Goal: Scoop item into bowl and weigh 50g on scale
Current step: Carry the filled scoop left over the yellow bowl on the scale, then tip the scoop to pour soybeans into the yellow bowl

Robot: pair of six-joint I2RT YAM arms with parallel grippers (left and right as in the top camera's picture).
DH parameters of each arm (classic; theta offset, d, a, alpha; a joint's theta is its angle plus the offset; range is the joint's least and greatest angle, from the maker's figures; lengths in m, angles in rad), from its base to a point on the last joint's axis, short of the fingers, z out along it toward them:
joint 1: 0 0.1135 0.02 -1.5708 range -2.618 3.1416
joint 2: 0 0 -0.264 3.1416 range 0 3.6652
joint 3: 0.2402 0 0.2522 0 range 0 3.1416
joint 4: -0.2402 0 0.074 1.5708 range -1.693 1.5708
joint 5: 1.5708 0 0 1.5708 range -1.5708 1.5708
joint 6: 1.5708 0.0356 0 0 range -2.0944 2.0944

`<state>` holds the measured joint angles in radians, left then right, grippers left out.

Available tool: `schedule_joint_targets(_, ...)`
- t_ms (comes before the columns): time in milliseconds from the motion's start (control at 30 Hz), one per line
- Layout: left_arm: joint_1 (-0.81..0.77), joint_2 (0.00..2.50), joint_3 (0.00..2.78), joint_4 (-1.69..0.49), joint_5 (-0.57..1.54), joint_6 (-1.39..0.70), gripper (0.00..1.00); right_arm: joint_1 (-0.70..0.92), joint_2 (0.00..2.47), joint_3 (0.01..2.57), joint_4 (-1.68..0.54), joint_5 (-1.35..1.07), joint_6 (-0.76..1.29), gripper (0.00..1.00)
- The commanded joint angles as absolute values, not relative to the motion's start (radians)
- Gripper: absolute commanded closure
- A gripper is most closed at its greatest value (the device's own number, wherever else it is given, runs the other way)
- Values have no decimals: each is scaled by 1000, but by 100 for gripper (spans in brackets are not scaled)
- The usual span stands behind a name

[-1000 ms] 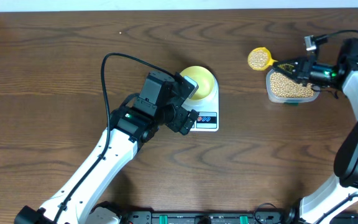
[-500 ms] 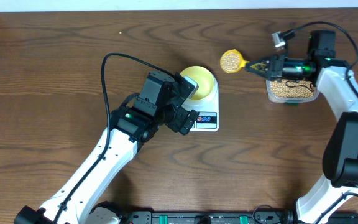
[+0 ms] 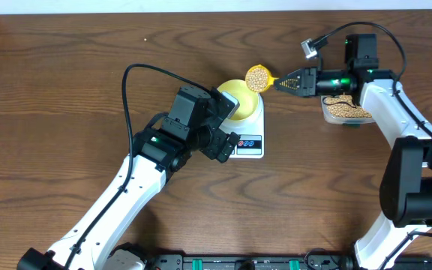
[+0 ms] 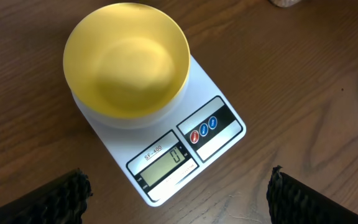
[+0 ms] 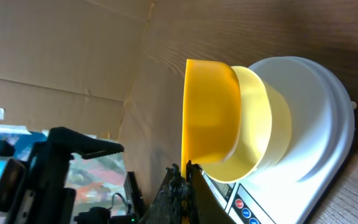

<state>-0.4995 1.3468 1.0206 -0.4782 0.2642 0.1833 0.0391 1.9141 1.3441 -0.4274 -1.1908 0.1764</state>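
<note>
Right gripper [image 3: 289, 82]: pressed together on the handle of the yellow scoop [image 3: 259, 77], reaching in from the right, well above the wood.
Scoop: its cup is heaped with beans [image 3: 257, 76]. From overhead it overlaps the far right rim of the bowl [image 4: 126, 59]. The right wrist view shows the cup edge close against that rim; whether they touch cannot be told.
Left gripper [image 3: 229, 126]: spread wide and holding nothing. Its two dark fingers sit at the lower corners of the left wrist view, outside the near edge of the scale [image 4: 209, 92].
Bowl: pale yellow, bare inside, upright on the far end of the scale, its rim overhanging the scale's edge.
Scale: white, with the display [image 4: 166, 163] showing 0 and the coloured buttons [image 4: 204, 129] on the near edge, toward the left arm.
Tub [image 3: 345, 109]: clear, filled with more beans, well right of the scale, partly under the right arm.
Open room: a strip of bare wood between scale and tub. There is wide bare table [image 3: 66, 90] to the left and far side of the scale, up to the far edge.
Cable [image 3: 137, 71]: loops up from the left arm, left of the bowl.
</note>
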Motion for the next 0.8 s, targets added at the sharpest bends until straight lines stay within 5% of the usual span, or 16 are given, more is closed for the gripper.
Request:
schedule_joint_targets(0, -495, 1353, 1013, -481, 276, 181, 7, 67, 1921, 1339, -418, -1176, 177, 99)
schedule_joint_targets(767, -495, 1353, 1013, -481, 276, 181, 7, 139, 1921, 1339, -411, -1064, -55, 99)
